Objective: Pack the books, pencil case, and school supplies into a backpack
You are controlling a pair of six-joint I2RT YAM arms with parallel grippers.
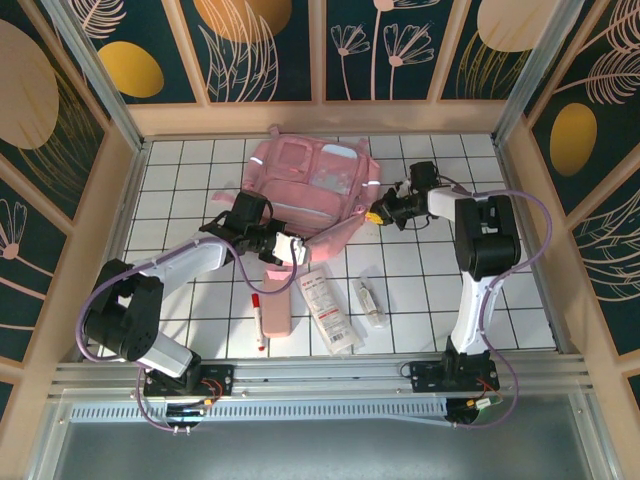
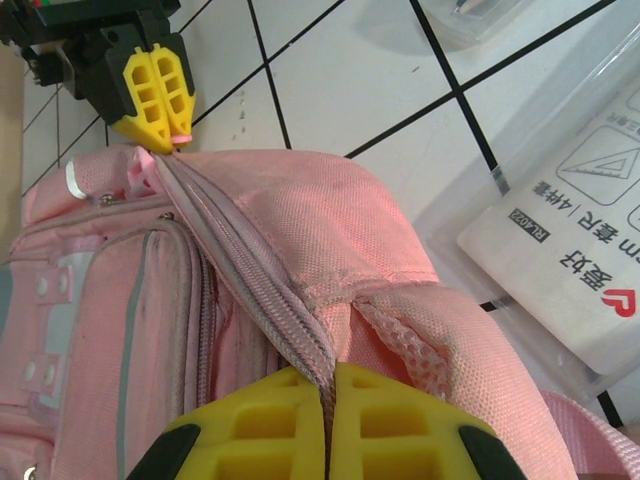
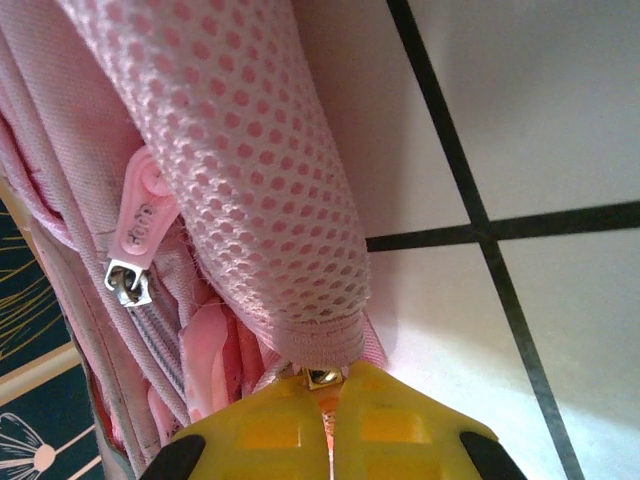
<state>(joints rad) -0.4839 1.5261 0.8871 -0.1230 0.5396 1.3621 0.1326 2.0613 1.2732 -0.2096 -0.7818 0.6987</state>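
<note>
Pink backpack (image 1: 310, 180) pinched at zip seam (image 2: 250, 270) in left gripper (image 2: 328, 375), opposite end clamped in right gripper (image 3: 328, 385); stretched taut between, probably for unzipping. Unpacked pencil case (image 1: 277, 308), packet (image 1: 330, 310) beside left gripper.

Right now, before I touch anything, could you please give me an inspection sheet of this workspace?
Surface: white tiled table with dark grid lines; no spill seen.
Job's things: pink backpack lies at the far middle. The pencil case, marker, white packet and clear tube lie on the tiles in front of it, not packed.
Clutter: nothing seen.
Grippers: left gripper is shut on the backpack's zip edge. The right gripper is shut on a metal zip part at the backpack's corner.
Cables: purple cables loop along both arms.
Surroundings: wooden-framed walls with dark floral panels; metal rail at the near edge.
</note>
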